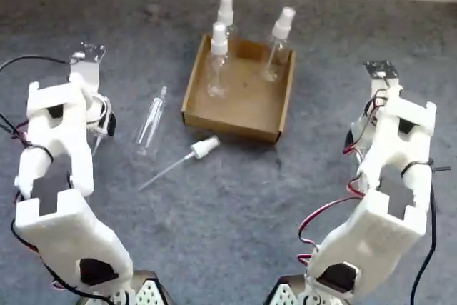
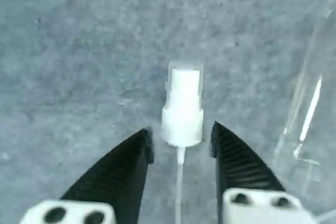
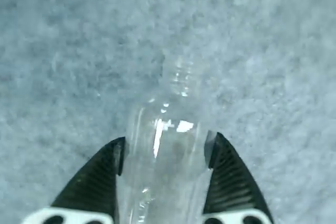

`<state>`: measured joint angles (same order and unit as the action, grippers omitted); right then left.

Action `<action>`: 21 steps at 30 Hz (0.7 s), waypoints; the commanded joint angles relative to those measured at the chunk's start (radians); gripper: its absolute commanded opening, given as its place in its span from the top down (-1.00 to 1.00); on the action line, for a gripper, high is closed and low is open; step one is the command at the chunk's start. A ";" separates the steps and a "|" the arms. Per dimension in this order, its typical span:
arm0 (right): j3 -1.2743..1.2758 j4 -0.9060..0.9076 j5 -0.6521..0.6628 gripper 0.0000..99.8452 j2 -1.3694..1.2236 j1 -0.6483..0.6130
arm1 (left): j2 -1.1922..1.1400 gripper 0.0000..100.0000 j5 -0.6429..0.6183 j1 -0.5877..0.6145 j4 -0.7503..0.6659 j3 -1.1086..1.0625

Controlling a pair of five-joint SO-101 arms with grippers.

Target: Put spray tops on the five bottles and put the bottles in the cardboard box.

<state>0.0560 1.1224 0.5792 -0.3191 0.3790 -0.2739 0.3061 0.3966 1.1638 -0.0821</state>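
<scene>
While the left gripper (image 2: 181, 129) is holding its jaws open around a spray top (image 2: 182, 109) lying on the grey table (image 2: 79, 35), the right gripper (image 3: 167, 140) is clamping the sides of an uncapped bottle (image 3: 165, 156), whose threaded neck is pointing away from the wrist. Judging from that, the step in hand is grasping the top with the left gripper before joining these two, and doing the joining well is looking like a matter of alignment. The thin dip tube (image 2: 179, 182) has to be entering the narrow neck first, so the arms should be bringing tube tip and bottle mouth onto one line before closing in. The collar should then be going squarely onto the threads rather than at an angle, which could be bending the tube or twisting the bottle in its grip. Three capped bottles (image 1: 216, 62) are standing at the cardboard box (image 1: 230, 126), two plainly inside it; whether the rearmost is standing inside or just behind the far wall is hard to tell. Another bare bottle (image 1: 149, 123) and a loose top (image 1: 203, 147) are lying on the table between the left arm and the box. The tube's lower end and the held bottle's base are being cut off at the frame edges. Narrow gaps are showing beside the collar, so the left jaws are not yet pinching the top.
</scene>
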 commanded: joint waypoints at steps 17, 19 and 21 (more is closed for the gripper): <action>-0.053 0.024 0.081 0.74 0.005 0.016 | -0.225 0.70 -0.011 -0.012 -0.094 0.151; -0.053 0.027 0.081 0.74 0.005 0.016 | -0.216 0.81 -0.011 -0.008 -0.098 0.151; -0.053 0.027 0.081 0.74 0.005 0.016 | -0.196 0.92 -0.009 -0.008 -0.098 0.151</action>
<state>0.0560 1.1362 0.6483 -0.3207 0.3805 -0.4918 0.3046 0.3936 1.1132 0.0269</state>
